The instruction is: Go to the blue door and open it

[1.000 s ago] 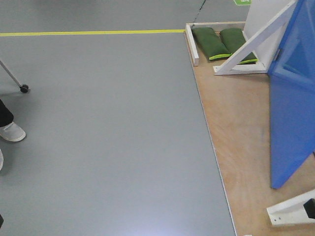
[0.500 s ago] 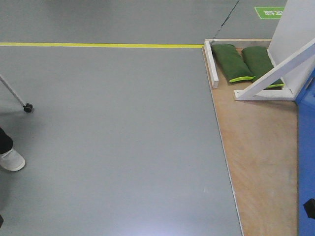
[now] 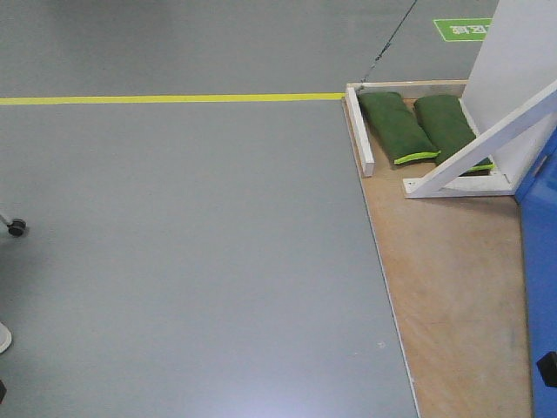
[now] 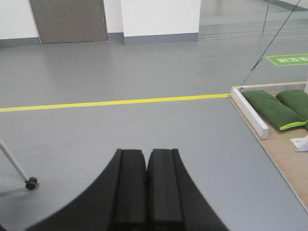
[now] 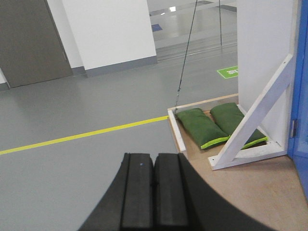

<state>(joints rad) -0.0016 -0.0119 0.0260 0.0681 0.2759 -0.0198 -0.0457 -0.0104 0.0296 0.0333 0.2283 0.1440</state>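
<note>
Blue door (image 3: 544, 287) shows only as a glossy strip down the right edge of the front view, running from mid-height to the lower right corner. In my right wrist view it is a thin band at the far right.

It stands on a plywood base (image 3: 452, 296) that fills the lower right of the front view, next to the grey floor (image 3: 191, 261). At the upper right, beside the blue door, rises a white panel (image 3: 522, 52) propped by a slanted white brace (image 3: 487, 144). 2 green sandbags (image 3: 396, 126) lie side by side on the plywood under that brace, and a white batten (image 3: 359, 131) lines the base's left edge just beside them. A dark cord (image 3: 392, 43) slants up from the base's far corner toward a green floor sign (image 3: 461, 29).

A yellow line (image 3: 174, 98) crosses the floor from the left edge to that corner. 1 small castor (image 3: 16, 228) sits at the left edge, well apart from the base.

My left gripper (image 4: 147, 154) is clenched, pads pressed together on nothing, at the bottom of its view. My right gripper (image 5: 154, 159) is likewise closed and empty.

A small black shape at the lower right edge of the front view is too cropped to identify.
</note>
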